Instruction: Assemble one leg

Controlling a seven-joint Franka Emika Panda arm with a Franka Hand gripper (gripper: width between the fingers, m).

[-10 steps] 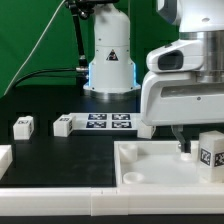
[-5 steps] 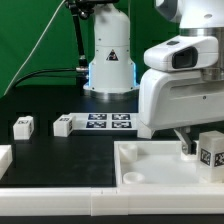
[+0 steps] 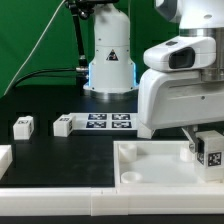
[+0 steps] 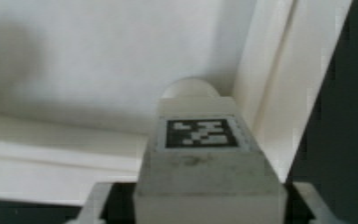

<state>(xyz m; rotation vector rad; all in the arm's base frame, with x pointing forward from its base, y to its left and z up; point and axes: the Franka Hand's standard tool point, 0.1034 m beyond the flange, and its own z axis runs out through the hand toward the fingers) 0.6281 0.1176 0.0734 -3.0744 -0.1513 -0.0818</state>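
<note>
1. Over the tray-like piece, the gripper [image 3: 203, 150] has its jaws clamped on the leg [image 3: 211, 150], tag outward.
2. Leg stands on the tray-like piece [image 3: 150, 160].

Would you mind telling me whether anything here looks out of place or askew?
Nothing stands out. The hand holds one small white tagged block upright on the large white tray-like piece; three more blocks sit on the black table.
</note>
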